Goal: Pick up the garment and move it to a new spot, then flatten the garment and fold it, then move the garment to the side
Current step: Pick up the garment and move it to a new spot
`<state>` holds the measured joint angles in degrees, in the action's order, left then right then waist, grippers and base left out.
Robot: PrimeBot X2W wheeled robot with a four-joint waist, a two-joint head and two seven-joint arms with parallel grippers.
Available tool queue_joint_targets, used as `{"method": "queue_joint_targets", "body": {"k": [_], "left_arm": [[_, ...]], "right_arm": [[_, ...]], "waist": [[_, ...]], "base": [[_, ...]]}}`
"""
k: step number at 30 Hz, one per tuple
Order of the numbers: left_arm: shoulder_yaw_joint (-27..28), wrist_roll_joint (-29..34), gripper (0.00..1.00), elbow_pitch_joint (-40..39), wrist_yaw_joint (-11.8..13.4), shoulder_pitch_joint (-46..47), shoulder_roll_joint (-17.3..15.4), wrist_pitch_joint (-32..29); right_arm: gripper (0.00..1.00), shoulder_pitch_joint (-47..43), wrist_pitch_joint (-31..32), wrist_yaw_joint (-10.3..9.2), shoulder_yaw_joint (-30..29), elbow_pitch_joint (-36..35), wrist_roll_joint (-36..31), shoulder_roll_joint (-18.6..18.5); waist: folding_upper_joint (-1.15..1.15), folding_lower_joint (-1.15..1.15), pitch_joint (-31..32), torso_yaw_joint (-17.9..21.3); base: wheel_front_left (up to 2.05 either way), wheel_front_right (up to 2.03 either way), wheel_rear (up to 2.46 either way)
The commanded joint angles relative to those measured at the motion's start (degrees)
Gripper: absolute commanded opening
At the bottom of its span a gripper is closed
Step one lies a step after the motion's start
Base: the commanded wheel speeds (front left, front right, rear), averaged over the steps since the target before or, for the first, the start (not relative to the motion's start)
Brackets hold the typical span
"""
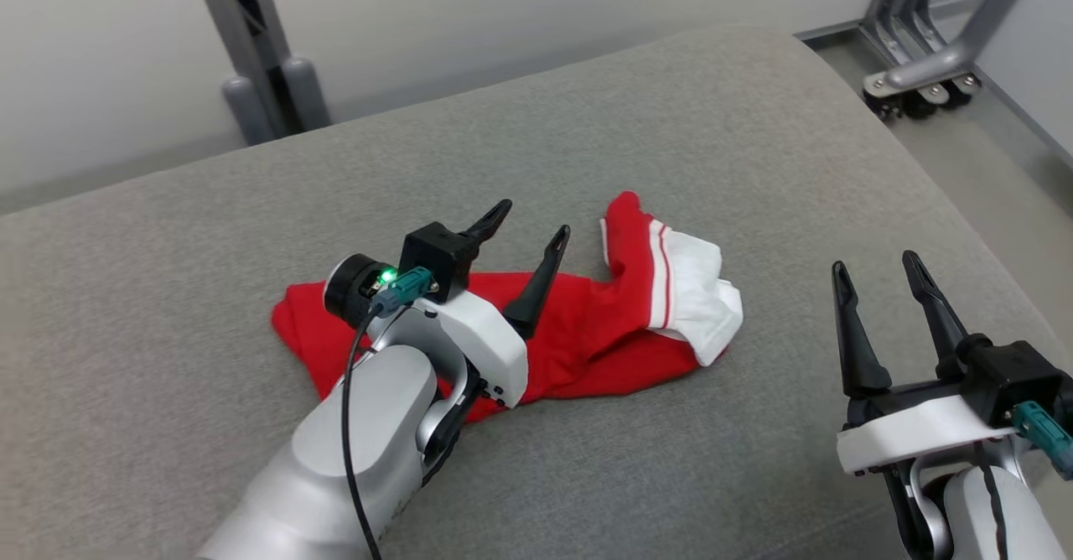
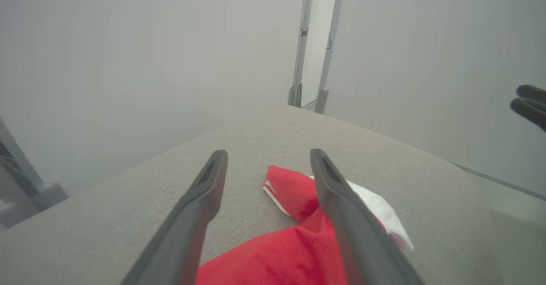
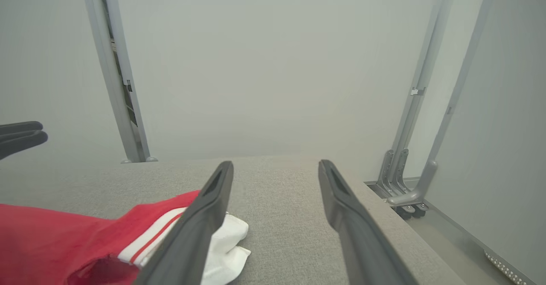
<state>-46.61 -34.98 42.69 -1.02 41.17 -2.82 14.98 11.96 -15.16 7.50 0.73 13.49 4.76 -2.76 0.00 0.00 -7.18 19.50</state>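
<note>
Each arm is rounded silver-grey, capped by a white shell and a black block. Two long, dark, tapering fingers rise from these on the left pincer and right pincer alike. A teal plug sits at each wrist. The left one trails a thin black cable, beside a small green light.

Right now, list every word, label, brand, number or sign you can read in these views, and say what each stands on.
None can be read.
The garment is red cloth with white stripes and a white end, with no print or tag in view.
The left hand and the right hand carry no legible marks.
The green light on the left wrist is a lamp, not a sign.
</note>
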Motion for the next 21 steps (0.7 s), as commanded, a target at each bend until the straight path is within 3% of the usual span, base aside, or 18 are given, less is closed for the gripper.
{"method": "queue_joint_targets", "body": {"k": [1,11,16,21], "left_arm": [[0.71,0.68,1.0,-0.36,0.28,-1.0,-0.43,0.21],[14.28,12.03,1.0,-10.98,3.93,-12.8,-5.06,0.21],[21.88,14.92,1.0,-16.68,4.81,-20.98,-5.71,0.21],[29.7,17.8,1.0,-22.57,5.24,-29.48,-3.95,0.21]], "right_arm": [[1.0,-0.53,-0.1,-0.02,-0.35,-0.2,-0.46,-0.26],[1.0,-3.49,-0.1,-0.02,-1.2,-2.05,-1.85,-0.28],[1.0,-4.62,-0.1,-0.02,-0.77,-2.67,-2.33,-0.3],[1.0,-5.55,-0.1,-0.02,-0.73,-2.3,-2.89,-0.29]], "waist": [[0.0,0.0,2.27,-3.54],[0.0,0.0,7.08,-15.12],[0.0,0.0,8.41,-18.14],[0.0,0.0,9.16,-19.27]], "base": [[0.0,0.0,0.0],[0.0,0.0,0.0],[0.0,0.0,0.0],[0.0,0.0,0.0]]}}
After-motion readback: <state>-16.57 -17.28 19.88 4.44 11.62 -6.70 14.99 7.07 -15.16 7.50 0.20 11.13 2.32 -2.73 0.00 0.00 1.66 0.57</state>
